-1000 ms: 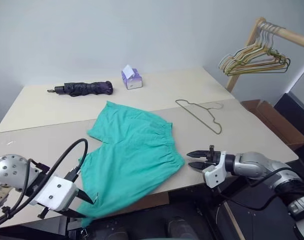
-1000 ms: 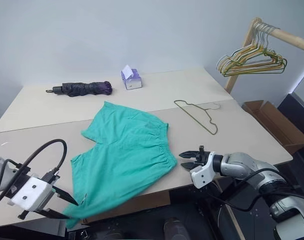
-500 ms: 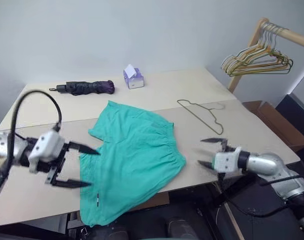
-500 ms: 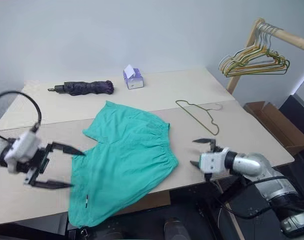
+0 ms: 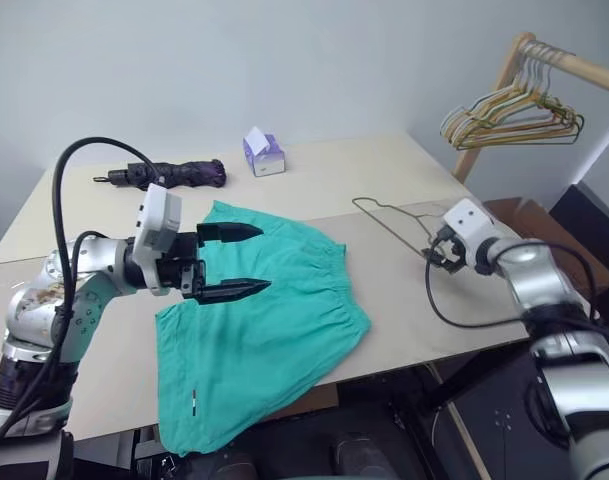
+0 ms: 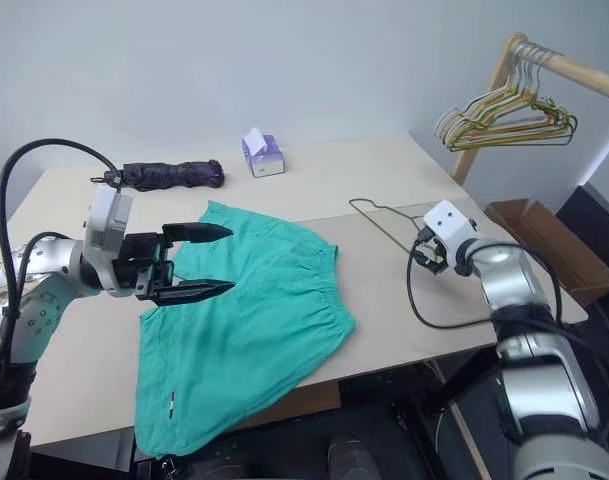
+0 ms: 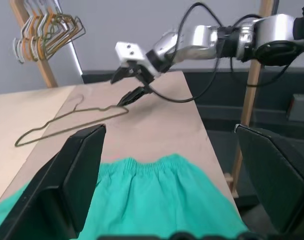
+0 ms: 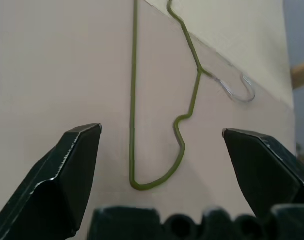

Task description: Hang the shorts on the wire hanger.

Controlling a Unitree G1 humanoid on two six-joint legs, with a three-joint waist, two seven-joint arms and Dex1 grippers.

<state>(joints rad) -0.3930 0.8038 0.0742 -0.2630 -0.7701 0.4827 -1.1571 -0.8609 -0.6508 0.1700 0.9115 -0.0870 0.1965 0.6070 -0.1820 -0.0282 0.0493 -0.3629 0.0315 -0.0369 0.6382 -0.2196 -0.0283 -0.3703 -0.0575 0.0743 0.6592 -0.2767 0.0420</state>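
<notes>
The teal-green shorts [image 5: 269, 320] lie flat on the beige table [image 5: 94, 350], with one leg hanging over the front edge. My left gripper [image 5: 249, 261] hovers well above their far left part, pointing right, open and empty. In its wrist view the gathered waistband of the shorts [image 7: 161, 197] lies below the fingers. To the right of the shorts lies the thin wire hanger [image 5: 399, 230]. My right gripper [image 6: 424, 258] is at the hanger's near end, pointing down at it. It stands open, with the wire hanger [image 8: 133, 100] between and ahead of its fingers, untouched.
A dark folded umbrella [image 5: 169, 175] and a purple tissue box [image 5: 264, 155] sit at the back of the table. Bunched gold and green hangers [image 5: 509, 115] hang on a wooden rail at the far right. A cardboard box [image 6: 529, 225] stands on the floor past the table's right edge.
Both grippers have opened wide. The left arm rose from the table's near left edge and swung over the shorts. The right gripper moved away from the front edge to the hanger's near end.
</notes>
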